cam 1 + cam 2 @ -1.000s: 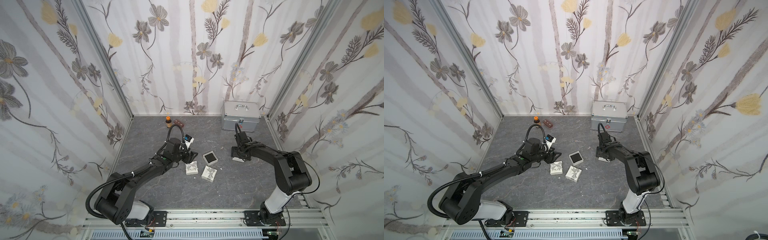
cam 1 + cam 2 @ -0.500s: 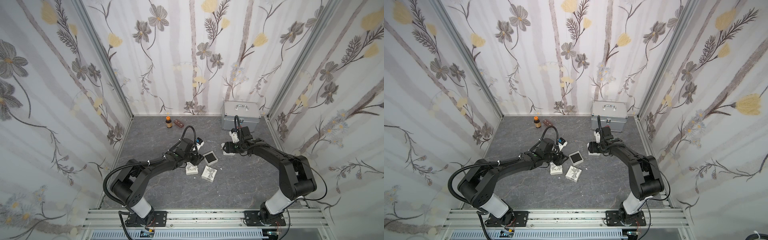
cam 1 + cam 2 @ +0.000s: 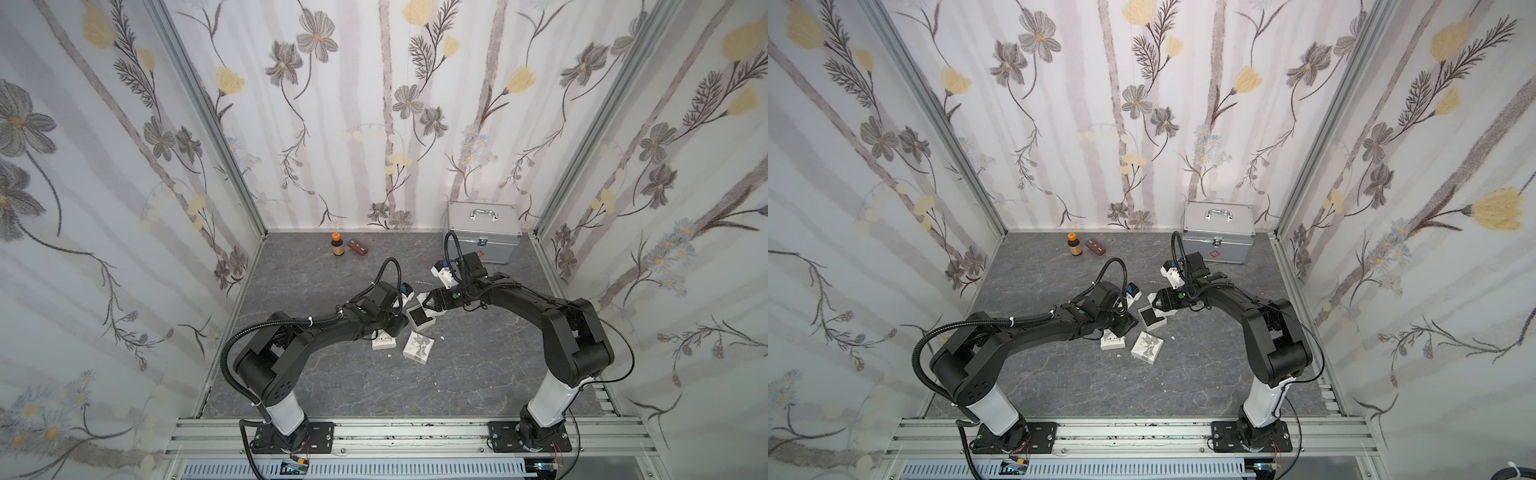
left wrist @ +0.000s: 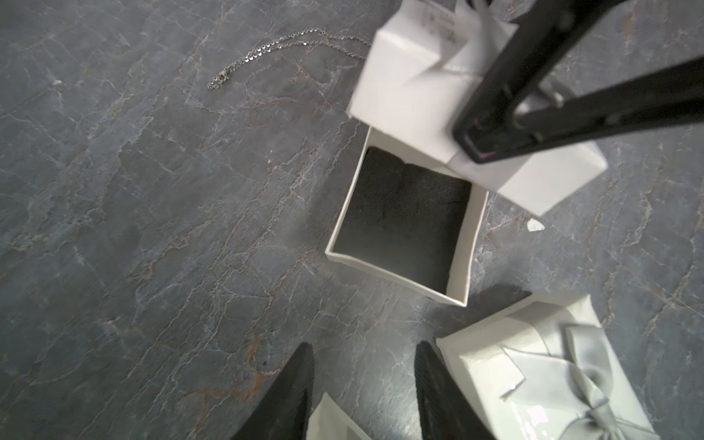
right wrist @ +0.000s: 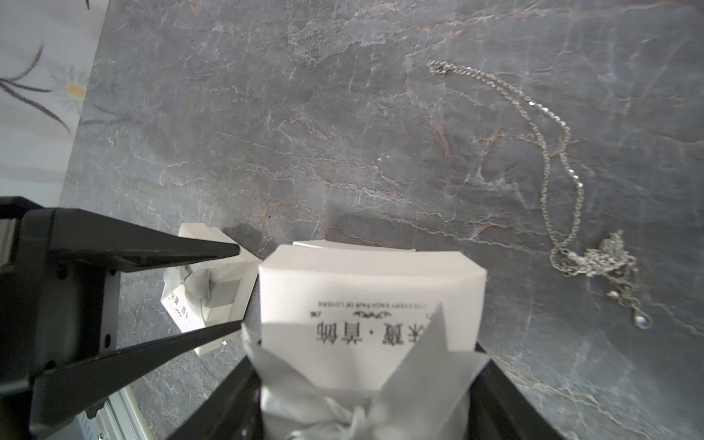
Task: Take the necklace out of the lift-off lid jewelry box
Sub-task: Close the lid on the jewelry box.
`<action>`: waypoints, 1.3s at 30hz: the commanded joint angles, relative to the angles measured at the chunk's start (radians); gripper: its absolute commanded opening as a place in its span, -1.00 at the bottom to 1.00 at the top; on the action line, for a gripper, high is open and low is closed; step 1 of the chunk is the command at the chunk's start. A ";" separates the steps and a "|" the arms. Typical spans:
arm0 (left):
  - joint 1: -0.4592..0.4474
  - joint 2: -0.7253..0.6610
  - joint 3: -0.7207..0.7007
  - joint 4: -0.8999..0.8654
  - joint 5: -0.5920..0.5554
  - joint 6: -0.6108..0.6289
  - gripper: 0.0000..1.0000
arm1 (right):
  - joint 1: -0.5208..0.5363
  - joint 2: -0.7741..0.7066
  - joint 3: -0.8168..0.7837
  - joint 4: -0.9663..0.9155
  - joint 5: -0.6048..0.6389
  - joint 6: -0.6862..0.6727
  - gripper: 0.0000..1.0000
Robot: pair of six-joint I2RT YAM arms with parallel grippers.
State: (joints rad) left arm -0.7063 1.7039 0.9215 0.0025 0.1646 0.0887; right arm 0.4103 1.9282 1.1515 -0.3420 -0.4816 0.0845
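Fingers of the right gripper (image 5: 365,362) are clamping the white printed lid (image 5: 369,304) from both sides. The lid's grey ribbon is covering much of them in the right wrist view. The lid is hanging over one edge of the jewelry box (image 4: 404,224), and whether the two are touching cannot be told.

The box is standing open on the grey table (image 4: 133,228). It is showing only its black foam pad, with one corner hidden under the lid.

The necklace (image 5: 598,261) is lying outside the box on the bare table, beside it, with its pendant end bunched up. In the left wrist view part of the chain is running out of sight behind the lid. In both top views it is too fine to make out clearly.

The left gripper (image 4: 364,381) is hovering low near the open box, its fingers standing apart with nothing pinched between the tips. A corner of a second white box (image 4: 331,423) is showing between them, cut off by the picture edge, so contact cannot be judged. A ribboned box (image 4: 552,373) is sitting just beside them, also cropped.
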 commanded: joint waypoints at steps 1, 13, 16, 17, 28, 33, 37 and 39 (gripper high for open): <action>-0.002 0.022 0.018 -0.010 -0.020 0.015 -0.14 | 0.007 0.013 0.007 0.010 -0.038 -0.023 0.36; -0.006 0.085 0.049 0.059 -0.038 -0.026 -0.18 | 0.013 0.036 0.003 0.022 -0.041 -0.008 0.36; -0.006 0.096 0.061 0.063 -0.047 -0.031 -0.19 | 0.013 0.042 0.004 0.024 -0.046 -0.003 0.37; -0.006 0.100 0.064 0.065 -0.047 -0.032 -0.19 | 0.016 0.043 0.004 0.026 -0.046 -0.002 0.36; -0.007 0.126 0.076 0.079 -0.044 -0.041 -0.20 | 0.033 0.061 0.013 0.038 -0.043 0.014 0.37; -0.007 0.139 0.076 0.096 -0.065 -0.054 -0.20 | 0.049 0.077 0.026 0.019 -0.039 0.000 0.36; -0.007 0.149 0.082 0.105 -0.087 -0.064 -0.21 | 0.053 0.075 0.023 0.015 -0.027 -0.002 0.36; -0.007 0.151 0.083 0.111 -0.100 -0.070 -0.22 | 0.053 0.065 0.018 0.010 -0.019 -0.002 0.35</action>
State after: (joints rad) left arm -0.7124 1.8503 0.9936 0.0559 0.0967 0.0406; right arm 0.4587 1.9987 1.1713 -0.3317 -0.4824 0.0998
